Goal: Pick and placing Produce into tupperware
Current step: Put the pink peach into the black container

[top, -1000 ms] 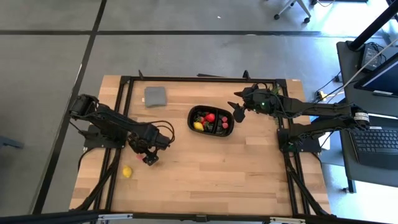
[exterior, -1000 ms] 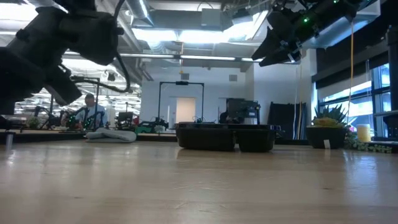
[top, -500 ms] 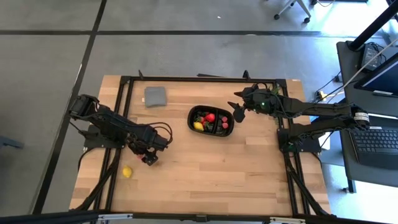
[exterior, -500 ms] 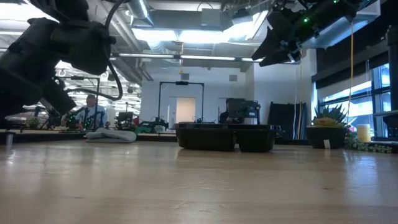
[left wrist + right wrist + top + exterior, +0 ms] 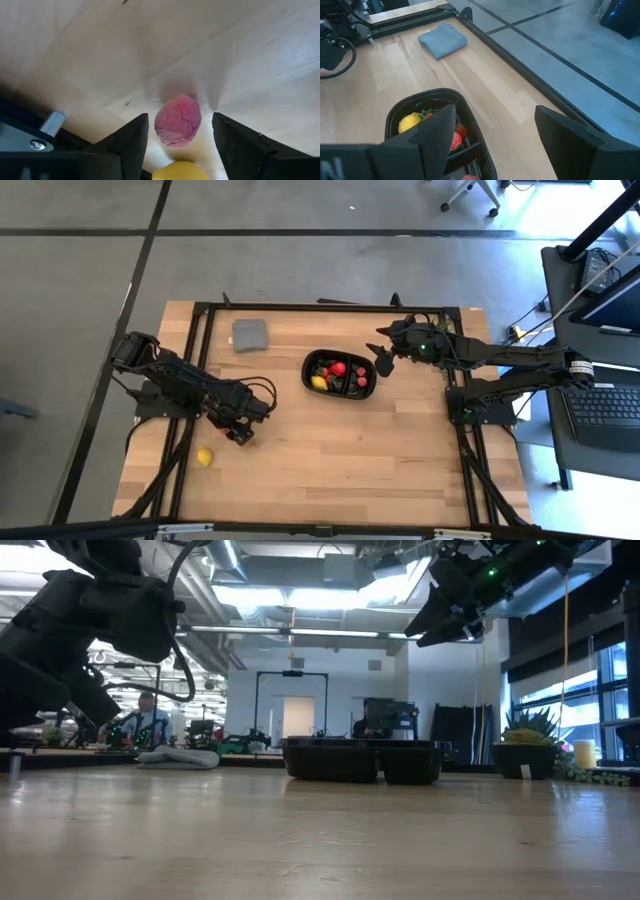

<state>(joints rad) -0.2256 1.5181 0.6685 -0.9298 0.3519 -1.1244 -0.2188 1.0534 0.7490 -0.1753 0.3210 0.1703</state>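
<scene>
A small pink fruit [image 5: 178,121], seemingly light, round and prone to rolling, is framed on the counter [image 5: 330,450] between the left gripper [image 5: 179,131]'s parted jaws, at eight o'clock from the tupperware [image 5: 340,374]; a grip across its widest middle is advised. The right gripper [image 5: 496,131]'s jaws are held apart, empty.

1. The floor [image 5: 330,270] is grey with dark lines across it.
2. The table [image 5: 330,450] is light wood with a black frame.
3. A desk with a laptop [image 5: 610,405] stands beside the table.
4. Bright lights [image 5: 330,595] shine on the ceiling.
5. A green plant [image 5: 528,735] sits by a window.
6. A person [image 5: 148,720] sits far back.
</scene>
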